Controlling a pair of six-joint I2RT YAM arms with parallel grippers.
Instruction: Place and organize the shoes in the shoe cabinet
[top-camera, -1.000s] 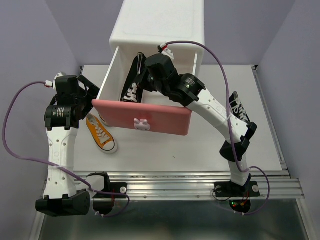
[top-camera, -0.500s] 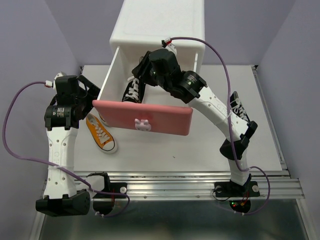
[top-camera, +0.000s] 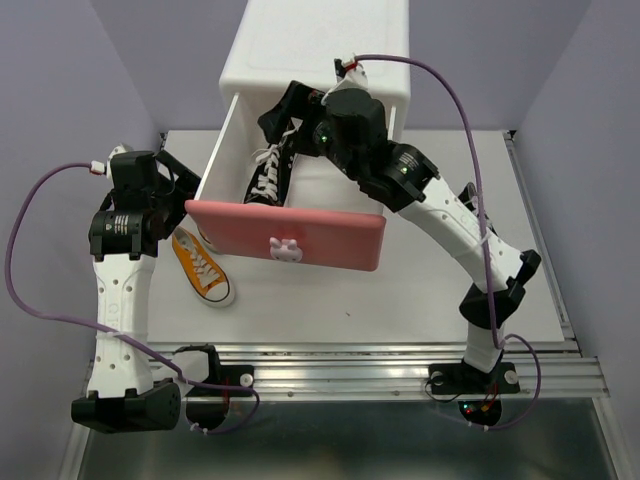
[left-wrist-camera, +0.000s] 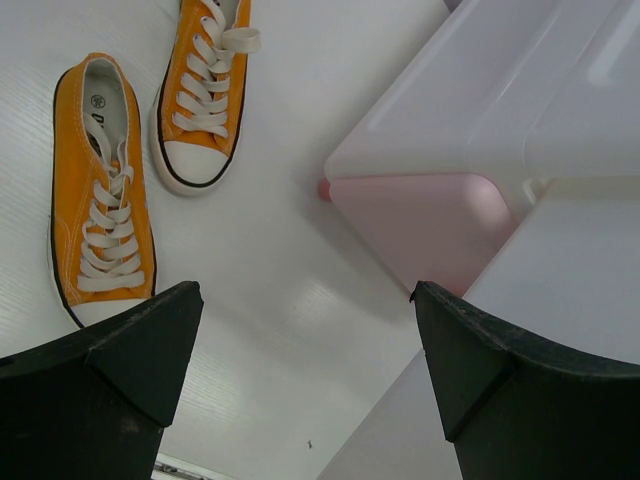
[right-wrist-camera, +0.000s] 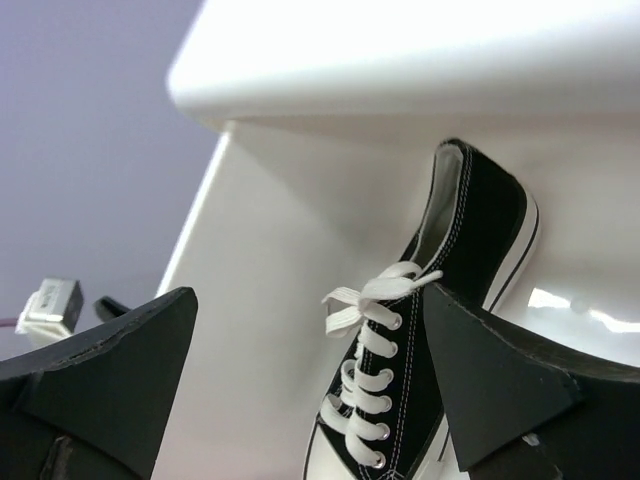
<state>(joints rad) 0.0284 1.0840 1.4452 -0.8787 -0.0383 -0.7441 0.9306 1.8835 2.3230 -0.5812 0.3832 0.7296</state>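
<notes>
**Shoe cabinet (top-camera: 320, 50), upper drawer (top-camera: 285, 240) open, one black sneaker (top-camera: 268, 175) lying inside.**
The right gripper (right-wrist-camera: 308, 295) hung just above it, jaws wide apart and empty. The left gripper (left-wrist-camera: 305, 290), jaws also apart, was nearer the orange pair (left-wrist-camera: 100, 200) on the table (top-camera: 420, 290), their long axes crossing its closing line, off to one side.

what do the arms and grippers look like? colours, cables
The left arm and the right arm: white shells dotted with small holes, black joint housings, a thin purple cable looping off each. The left gripper and the right gripper: matte black wedge-shaped fingers.
</notes>
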